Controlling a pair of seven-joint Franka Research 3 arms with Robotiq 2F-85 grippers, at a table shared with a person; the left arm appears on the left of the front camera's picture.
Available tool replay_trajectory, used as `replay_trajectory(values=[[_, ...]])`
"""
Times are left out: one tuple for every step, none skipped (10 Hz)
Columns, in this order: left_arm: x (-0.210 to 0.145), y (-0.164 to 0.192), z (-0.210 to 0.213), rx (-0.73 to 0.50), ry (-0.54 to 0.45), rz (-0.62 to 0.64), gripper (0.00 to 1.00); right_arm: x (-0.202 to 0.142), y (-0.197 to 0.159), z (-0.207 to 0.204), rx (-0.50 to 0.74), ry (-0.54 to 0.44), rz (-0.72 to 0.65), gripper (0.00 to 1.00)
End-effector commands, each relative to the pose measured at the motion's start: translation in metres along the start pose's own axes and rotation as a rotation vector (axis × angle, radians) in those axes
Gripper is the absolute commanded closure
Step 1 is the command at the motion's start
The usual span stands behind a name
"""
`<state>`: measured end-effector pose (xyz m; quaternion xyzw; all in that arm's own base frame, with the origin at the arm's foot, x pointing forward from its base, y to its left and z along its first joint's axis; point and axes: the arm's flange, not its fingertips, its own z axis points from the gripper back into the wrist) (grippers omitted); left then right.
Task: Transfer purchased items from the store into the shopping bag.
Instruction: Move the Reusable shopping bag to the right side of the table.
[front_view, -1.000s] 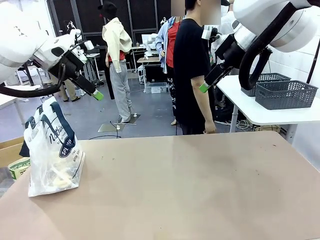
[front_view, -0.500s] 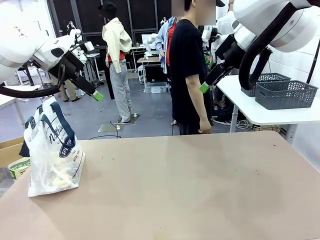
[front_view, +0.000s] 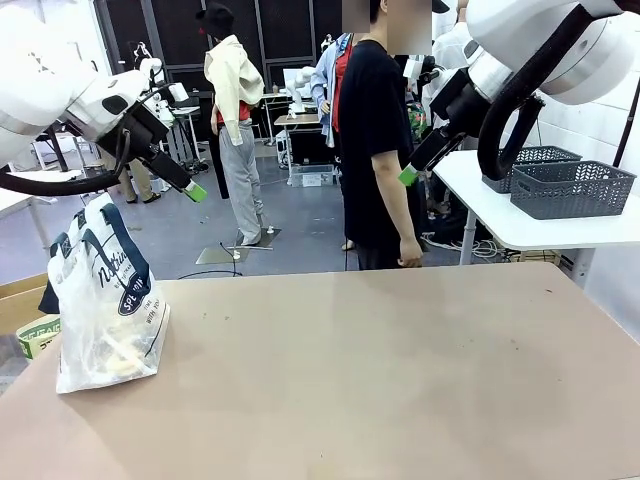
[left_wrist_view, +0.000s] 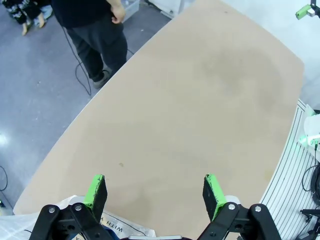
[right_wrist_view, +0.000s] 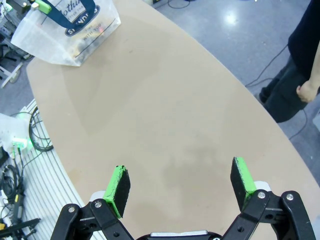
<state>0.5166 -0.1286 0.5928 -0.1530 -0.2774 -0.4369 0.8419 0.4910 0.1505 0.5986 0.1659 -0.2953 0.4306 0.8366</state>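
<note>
Both tools hang above the bench (front_view: 400, 380) with fingers spread wide and nothing between them. The shopping bag (front_view: 105, 300) stands upright on the bench just below the left tool (left_wrist_view: 155, 192) and well away from the right tool (right_wrist_view: 180, 187), with pale purchased items (front_view: 115, 358) showing through its plastic.

You've got two chunky white arms here with rounded glossy shells. A thick black cable loops under the left arm (front_view: 60, 75), and a fat black hose curls off the right arm (front_view: 560, 50). Each wrist ends in black hardware. Up close, the left gripper (left_wrist_view: 155, 192) and the right gripper (right_wrist_view: 180, 185) are black linkages with silver pivot screws, and bright green pads (left_wrist_view: 96, 190) are scuffed dark along the edges. Your person (front_view: 378, 140) wears a black t-shirt and dark trousers.
</note>
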Motion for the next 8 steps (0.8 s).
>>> replay_trajectory(values=[[0.0018,0.0003,0.001,0.008,-0.008,0.018,0.0,-0.0044,0.0016,0.0007,-0.002,0.013,0.009,0.0],[0.0018,0.0003,0.001,0.008,-0.008,0.018,0.0,-0.0044,0.0016,0.0007,-0.002,0.013,0.009,0.0],[0.0018,0.0003,0.001,0.008,-0.008,0.018,0.0,-0.0044,0.0016,0.0007,-0.002,0.013,0.009,0.0],[0.0018,0.0003,0.001,0.008,-0.008,0.018,0.0,-0.0044,0.0016,0.0007,-0.002,0.013,0.009,0.0],[0.0018,0.0003,0.001,0.008,-0.008,0.018,0.0,-0.0044,0.0016,0.0007,-0.002,0.013,0.009,0.0],[0.0018,0.0003,0.001,0.008,-0.008,0.018,0.0,-0.0044,0.0016,0.0007,-0.002,0.013,0.009,0.0],[0.0018,0.0003,0.001,0.008,-0.008,0.018,0.0,-0.0044,0.0016,0.0007,-0.002,0.013,0.009,0.0],[0.0018,0.0003,0.001,0.008,-0.008,0.018,0.0,-0.0044,0.0016,0.0007,-0.002,0.013,0.009,0.0]])
